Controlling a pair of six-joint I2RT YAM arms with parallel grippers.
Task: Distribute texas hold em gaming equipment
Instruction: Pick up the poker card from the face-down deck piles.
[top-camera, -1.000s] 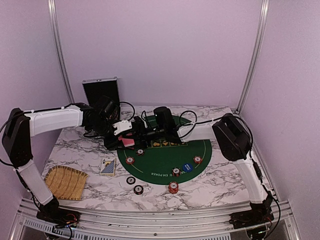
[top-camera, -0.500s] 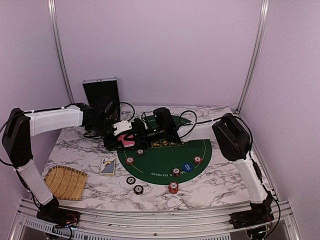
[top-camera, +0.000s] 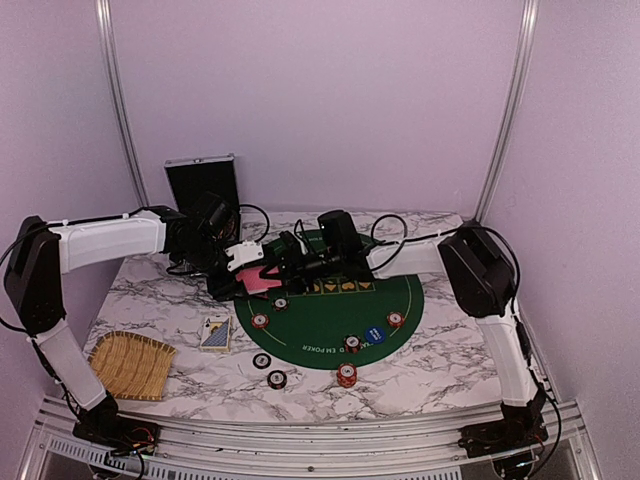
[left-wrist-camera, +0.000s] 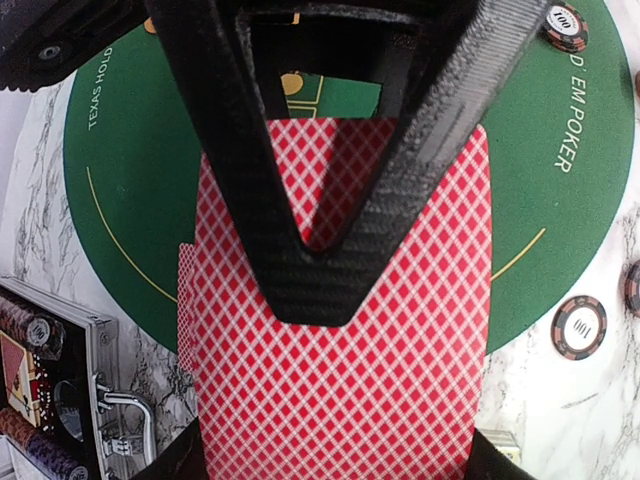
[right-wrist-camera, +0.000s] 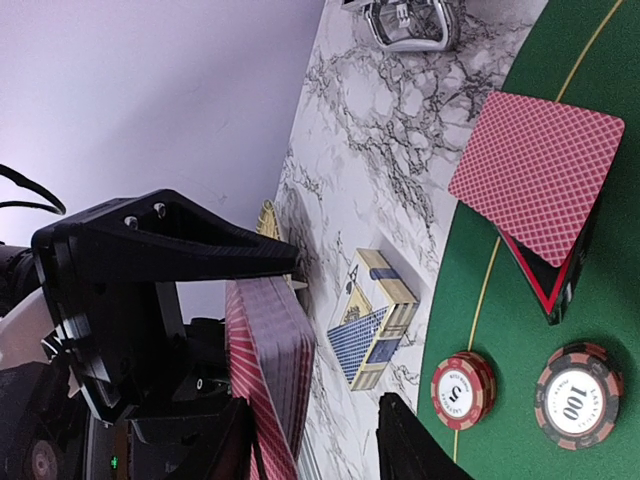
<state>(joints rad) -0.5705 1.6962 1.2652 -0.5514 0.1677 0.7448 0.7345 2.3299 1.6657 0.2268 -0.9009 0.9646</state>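
Note:
My left gripper (top-camera: 258, 275) is shut on a deck of red-backed playing cards (left-wrist-camera: 340, 380), held by its sides over the far left edge of the green felt mat (top-camera: 330, 312). My right gripper (top-camera: 287, 264) is open at the deck (right-wrist-camera: 270, 370); one of its fingers (left-wrist-camera: 320, 270) lies across the top card. One red-backed card (right-wrist-camera: 540, 175) lies on a dark red-edged object on the mat. Red and dark poker chips (top-camera: 260, 321) (top-camera: 346, 375) and a blue dealer button (top-camera: 375, 335) sit on and around the mat.
A blue and gold card box (top-camera: 215, 333) lies left of the mat. A woven straw tray (top-camera: 130, 365) sits at the near left corner. The silver case (top-camera: 203, 185) stands open at the back left. Two chips (top-camera: 269, 369) lie on the marble in front.
My right arm has drawn back a little to the right. More of the red deck now shows in my left gripper, which has stayed put.

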